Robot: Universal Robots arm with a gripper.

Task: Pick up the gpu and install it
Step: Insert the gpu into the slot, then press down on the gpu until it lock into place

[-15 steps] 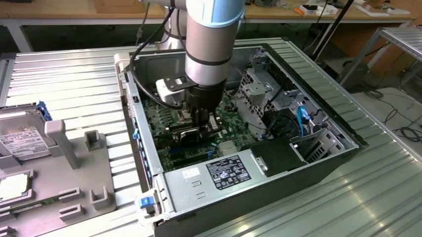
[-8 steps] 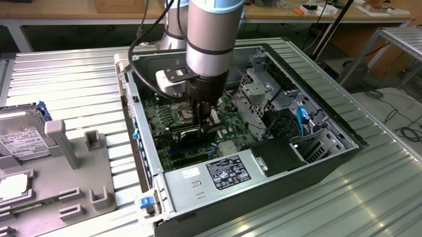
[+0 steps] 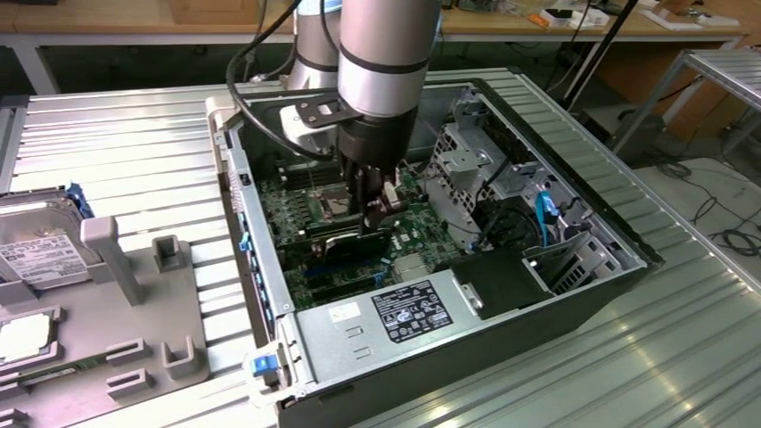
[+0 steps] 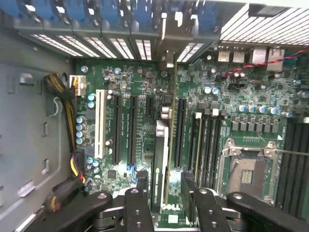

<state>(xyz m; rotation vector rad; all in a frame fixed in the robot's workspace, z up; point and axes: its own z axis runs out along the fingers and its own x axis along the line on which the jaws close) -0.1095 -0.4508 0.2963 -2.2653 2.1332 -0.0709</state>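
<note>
The gpu [image 4: 160, 154] stands on edge over the motherboard's expansion slots [image 4: 117, 128], seen edge-on, with its silver bracket [image 4: 167, 58] against the case's rear slot openings. My gripper [image 4: 163, 181] straddles the card's near end. Its black fingers [image 4: 137, 193] sit on either side with a strip of board showing between each finger and the card, so the jaws look open. In the exterior view the gripper [image 3: 378, 214] reaches down into the open computer case [image 3: 618, 267], just above the dark gpu [image 3: 345, 239]. Whether the card is fully seated I cannot tell.
Inside the case are a power supply [image 3: 393, 308], a metal drive cage [image 3: 476, 160], a blue cable [image 3: 547, 214], the processor socket [image 4: 246, 169] and a yellow-black cable bundle [image 4: 72, 125]. At the exterior view's left, a silver hard drive [image 3: 36, 250] lies on a grey fixture tray [image 3: 131, 294].
</note>
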